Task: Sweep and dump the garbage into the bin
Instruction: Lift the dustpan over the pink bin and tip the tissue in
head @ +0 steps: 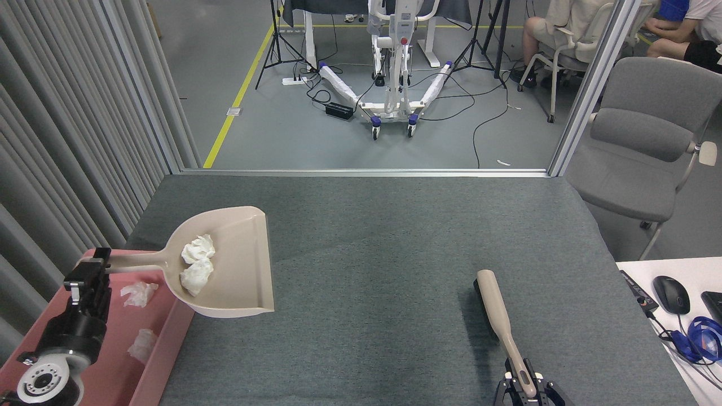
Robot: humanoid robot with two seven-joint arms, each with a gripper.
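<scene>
- Left gripper [96,269] clamps the dustpan [237,270] handle; long axis runs left-right, mouth facing right.
- Two garbage wads [197,265] sit inside, partly above the bin [169,344] (raised).
- Right gripper [524,389] grips the brush [496,313].

You get one view, from the robot's head, looking forward and down: table [395,254] close below, floor toward 12 o'clock.

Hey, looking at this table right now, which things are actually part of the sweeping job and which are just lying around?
Part of the job:
- dustpan, held by the left gripper
- tissue wads in it
- pink bin, two wads inside
- brush, held by the right gripper

Just lying about:
- computer mouse
- grey chair
- blue cable
</scene>
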